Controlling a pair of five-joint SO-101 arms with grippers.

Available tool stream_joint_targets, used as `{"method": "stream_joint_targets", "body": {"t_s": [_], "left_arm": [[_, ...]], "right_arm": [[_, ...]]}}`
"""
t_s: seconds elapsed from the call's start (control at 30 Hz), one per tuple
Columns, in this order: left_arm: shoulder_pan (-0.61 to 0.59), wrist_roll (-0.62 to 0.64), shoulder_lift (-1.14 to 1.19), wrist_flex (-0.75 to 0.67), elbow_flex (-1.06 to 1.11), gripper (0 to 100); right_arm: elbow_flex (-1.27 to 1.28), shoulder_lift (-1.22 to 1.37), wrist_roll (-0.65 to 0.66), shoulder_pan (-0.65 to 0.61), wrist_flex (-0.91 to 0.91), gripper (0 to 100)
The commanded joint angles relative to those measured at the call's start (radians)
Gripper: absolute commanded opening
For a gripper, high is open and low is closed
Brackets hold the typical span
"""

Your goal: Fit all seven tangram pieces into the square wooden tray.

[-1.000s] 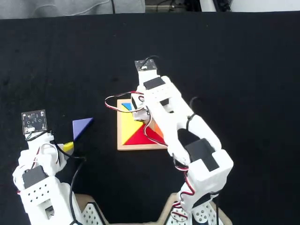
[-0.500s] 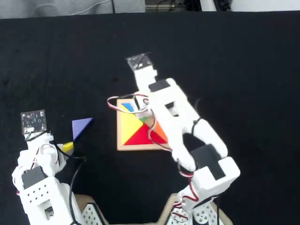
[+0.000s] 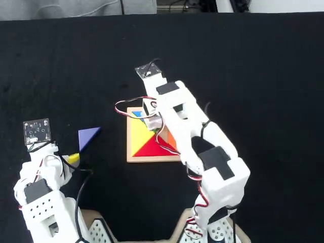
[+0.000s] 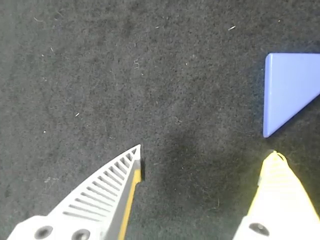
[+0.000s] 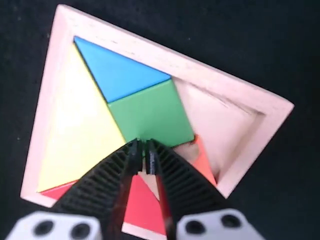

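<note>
The square wooden tray (image 3: pixel 152 159) lies mid-table under my right arm (image 3: pixel 177 109). In the right wrist view the tray (image 5: pixel 165 61) holds a blue triangle (image 5: pixel 117 72), a green square (image 5: pixel 150 112), a large yellow triangle (image 5: pixel 75 135), a large red triangle (image 5: pixel 142 205) and an orange-red piece (image 5: pixel 204 160), with a bare triangular gap (image 5: pixel 220 120). My right gripper (image 5: pixel 141 150) hangs shut just over the green square's edge, holding nothing. A purple-blue triangle (image 3: pixel 88 136) lies loose on the cloth left of the tray. My left gripper (image 4: pixel 205 157) stands open right beside this triangle (image 4: pixel 287 97).
The table is covered in black cloth (image 3: pixel 253 76) with free room all around the tray. The arms' bases (image 3: pixel 152 233) stand at the near edge. Red and white wires (image 3: pixel 124 109) loop off the right arm beside the tray.
My right arm's wrist swung a little left and away over the tray, then settled back lower. The left arm and the purple-blue triangle have stayed put.
</note>
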Motion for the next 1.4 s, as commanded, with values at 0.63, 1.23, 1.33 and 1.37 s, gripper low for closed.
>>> {"method": "stream_joint_targets", "body": {"t_s": [0.63, 1.23, 1.33, 1.37], "left_arm": [[0.007, -0.009, -0.008, 0.002, -0.002, 36], [0.007, -0.009, -0.008, 0.002, -0.002, 36], [0.007, -0.003, -0.009, 0.002, -0.01, 36], [0.007, -0.002, -0.009, 0.002, -0.012, 36]], "right_arm": [[0.028, -0.033, 0.052, 0.167, -0.149, 2.5], [-0.001, -0.154, 0.032, 0.233, -0.043, 1.1], [0.082, -0.203, -0.009, 0.284, -0.132, 1.1], [0.117, -0.214, -0.012, 0.295, -0.167, 1.1]]}}
